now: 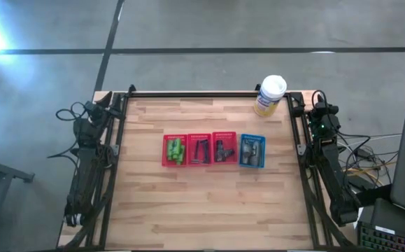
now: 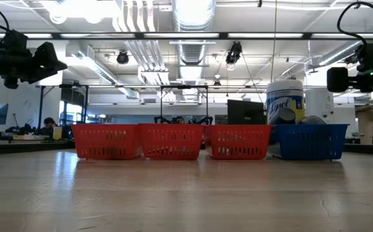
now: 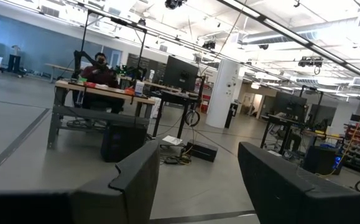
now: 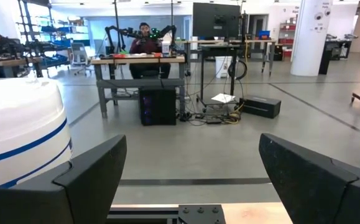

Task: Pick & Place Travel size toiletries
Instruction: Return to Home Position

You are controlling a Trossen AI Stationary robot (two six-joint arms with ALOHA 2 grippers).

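Note:
The toiletries lie sorted in four mesh baskets in a row at mid-table. Green mini tubes fill the leftmost red basket. Thin dark razors are in the second and small black tubes in the third. Grey mini bottles sit in the blue basket, their tops showing above its rim. My left gripper is open at the table's far left corner, pointing out into the room. My right gripper is open at the far right corner, also far from the baskets.
A big white-and-yellow canister stands at the table's far edge near the right arm; its white side shows in the right wrist view. The red baskets and the blue basket stand side by side. Bare wood lies nearer than the row. People sit at desks in the room beyond.

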